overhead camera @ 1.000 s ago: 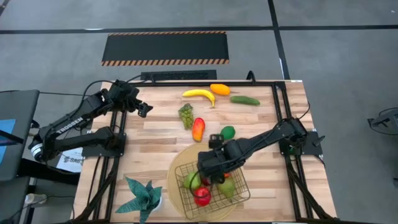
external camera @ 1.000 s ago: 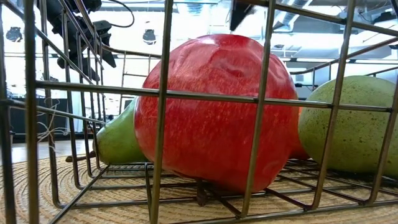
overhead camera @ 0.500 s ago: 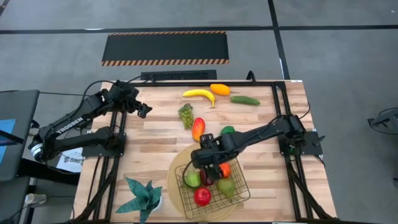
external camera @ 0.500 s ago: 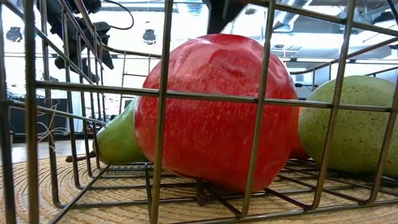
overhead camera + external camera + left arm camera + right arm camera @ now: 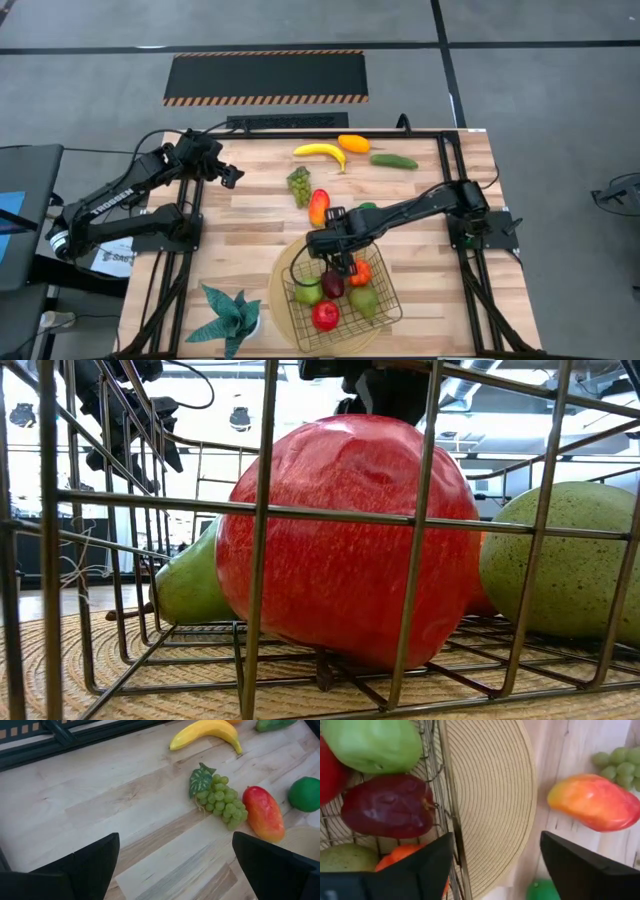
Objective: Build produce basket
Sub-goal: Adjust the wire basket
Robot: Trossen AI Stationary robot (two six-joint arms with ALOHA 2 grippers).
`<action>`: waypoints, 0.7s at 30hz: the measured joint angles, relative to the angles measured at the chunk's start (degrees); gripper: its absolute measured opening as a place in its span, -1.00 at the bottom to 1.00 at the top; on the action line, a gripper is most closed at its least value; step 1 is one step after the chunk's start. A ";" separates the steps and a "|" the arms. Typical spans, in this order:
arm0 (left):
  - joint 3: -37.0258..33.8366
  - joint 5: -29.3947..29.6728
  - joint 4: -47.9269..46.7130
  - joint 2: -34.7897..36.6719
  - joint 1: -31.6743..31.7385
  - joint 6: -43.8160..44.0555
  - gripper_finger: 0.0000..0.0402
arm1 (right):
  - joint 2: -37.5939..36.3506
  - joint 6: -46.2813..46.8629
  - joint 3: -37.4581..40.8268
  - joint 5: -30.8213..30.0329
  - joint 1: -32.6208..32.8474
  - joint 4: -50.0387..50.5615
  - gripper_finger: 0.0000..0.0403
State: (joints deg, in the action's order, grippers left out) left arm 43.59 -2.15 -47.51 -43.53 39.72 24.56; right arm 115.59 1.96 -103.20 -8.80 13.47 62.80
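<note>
Pale plank table (image 5: 250,225): parted right fingers (image 5: 570,870) straddle wire-mesh basket (image 5: 451,827); left fingers (image 5: 90,865) released.

Wire-mesh basket (image 5: 385,310) just beneath the right claw (image 5: 340,262) holds a green apple (image 5: 308,291), dark red apple (image 5: 332,284), red apple (image 5: 324,316) and pear (image 5: 364,300). Beyond the claw lie mango (image 5: 319,207), grapes (image 5: 299,185), banana (image 5: 320,152) and cucumber (image 5: 393,160).

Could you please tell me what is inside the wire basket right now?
The wire basket holds a green apple, a dark red fruit, a red apple, a pear and an orange-red piece. The right gripper hides part of the far end.
</note>
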 joint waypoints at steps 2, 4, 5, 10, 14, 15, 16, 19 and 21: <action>-0.02 0.02 0.02 0.00 0.00 0.13 0.86 | 0.00 -0.07 0.05 0.34 -0.03 0.01 0.33; -0.02 0.02 0.01 0.00 0.00 0.13 0.86 | 0.00 -0.31 0.05 1.33 -0.01 -0.02 0.19; -0.02 0.02 0.02 0.00 0.00 0.13 0.86 | 0.00 -0.29 0.05 1.53 -0.03 -0.09 0.13; -0.02 0.02 0.02 0.00 0.00 0.24 0.86 | 0.00 -0.33 0.05 1.94 -0.01 -0.43 -0.16; -0.02 0.02 0.02 0.00 0.00 0.33 0.86 | -0.02 -0.35 0.42 3.63 -0.03 -1.02 -0.40; -0.02 0.02 0.00 0.00 0.00 0.34 0.86 | -0.04 -0.28 0.98 4.03 -0.03 -1.67 -0.47; -0.02 0.02 0.01 0.00 0.00 0.35 0.86 | -0.04 0.06 1.71 4.34 -0.02 -2.38 -0.53; -0.02 0.02 0.00 0.00 0.00 0.43 0.86 | -0.03 1.91 3.39 4.53 0.08 -2.95 -0.71; -0.02 0.02 0.00 0.00 0.00 0.72 0.86 | -0.20 3.26 3.74 4.95 0.32 -3.21 -0.83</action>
State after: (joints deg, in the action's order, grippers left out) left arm 43.57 -2.13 -47.51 -43.53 39.72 25.27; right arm 115.39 5.21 -99.46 -3.86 13.78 59.59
